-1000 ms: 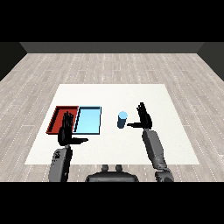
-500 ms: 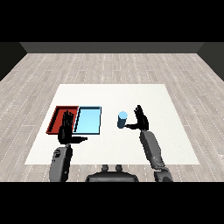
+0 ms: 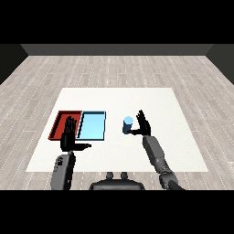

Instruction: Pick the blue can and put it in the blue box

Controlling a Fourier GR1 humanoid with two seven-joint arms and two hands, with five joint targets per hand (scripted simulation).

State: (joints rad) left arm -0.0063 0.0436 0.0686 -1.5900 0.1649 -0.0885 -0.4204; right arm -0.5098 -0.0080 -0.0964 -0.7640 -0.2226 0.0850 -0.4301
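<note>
Head view, and the right hand (image 3: 142, 124) is right up beside the blue can (image 3: 128, 125), fingers (image 3: 140, 116) spread and straight, thumb reaching toward the can's lower side. No curl round it yet, so by my read this is the approach, the grasp itself not yet made. The can stands upright on the white counter (image 3: 183, 151), well to the right of the two trays and apart from them.

Over on the other side, the left hand (image 3: 69, 137) hangs over the near edge of the red tray (image 3: 59, 123), fingers straight and pointing up, thumb stuck out sideways, holding nothing. It looks idle for this job.

The target, the light blue tray (image 3: 93, 125), lies just beside the red one, touching or nearly so along their shared edge, and it sits between the red tray and the can.

What comes next, as I judge it: the right hand needs to wrap round the can's body, lift it straight off the counter, then carry it leftward over the blue tray's right rim and set it down inside. The risk here is a nudge from that thumb tipping the can before the grasp forms.
</note>
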